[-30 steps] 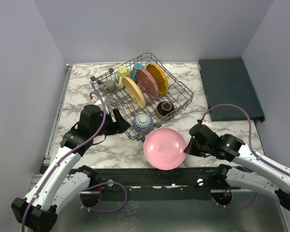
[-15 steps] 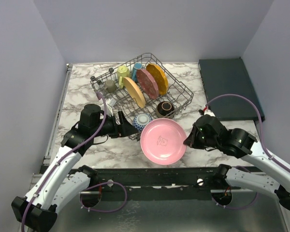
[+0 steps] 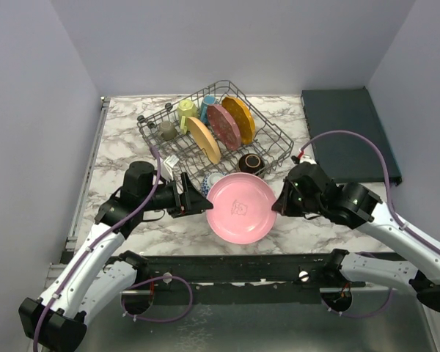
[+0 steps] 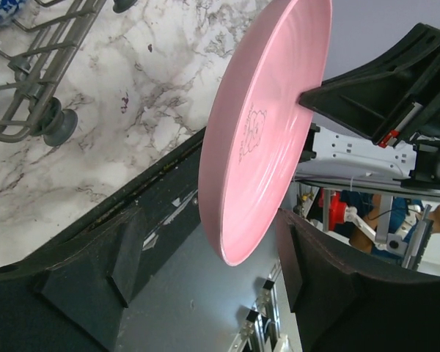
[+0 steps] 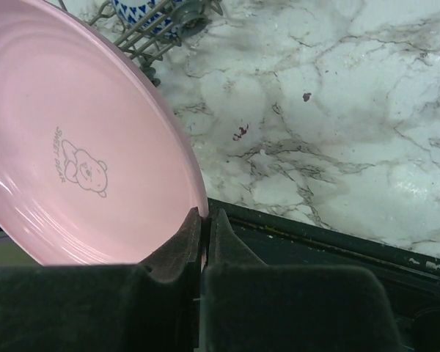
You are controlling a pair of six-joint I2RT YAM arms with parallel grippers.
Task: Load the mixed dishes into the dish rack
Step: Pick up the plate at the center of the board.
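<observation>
The right gripper (image 3: 281, 205) is pinched tight on the right-hand rim of the pink plate (image 3: 242, 209); its wrist camera shows both dark fingers (image 5: 183, 238) pressed together over the plate's edge, with the printed bear on the plate's face turned toward the lens. The plate is held off the marble table (image 3: 125, 143), tilted up on edge, in front of the near corner of the dish rack (image 3: 282, 150) and between the two arms. The left gripper (image 3: 194, 202) is at the plate's left edge with its jaws spread wide. In its wrist view the plate's rim (image 4: 264, 132) sits in the gap between the two black fingers (image 4: 95, 286), with space showing on both sides, so it has hold of nothing. Just behind the plate, the blue-white bowl (image 3: 214, 180) is partly hidden at the rack's near end, with the dark brown bowl (image 3: 251, 163) beside it to the right. Further back, three plates stand upright in the tines: a pale orange plate (image 3: 204, 139), a dark pink plate (image 3: 224, 126) and an orange dotted plate (image 3: 238, 119). The grey cup (image 3: 167, 130), the yellow-green mug (image 3: 187, 110) and the blue mug (image 3: 207, 105) are at the rack's far-left end. A dark flat tray (image 3: 348, 136) lies to the right of the rack, apart from it.
</observation>
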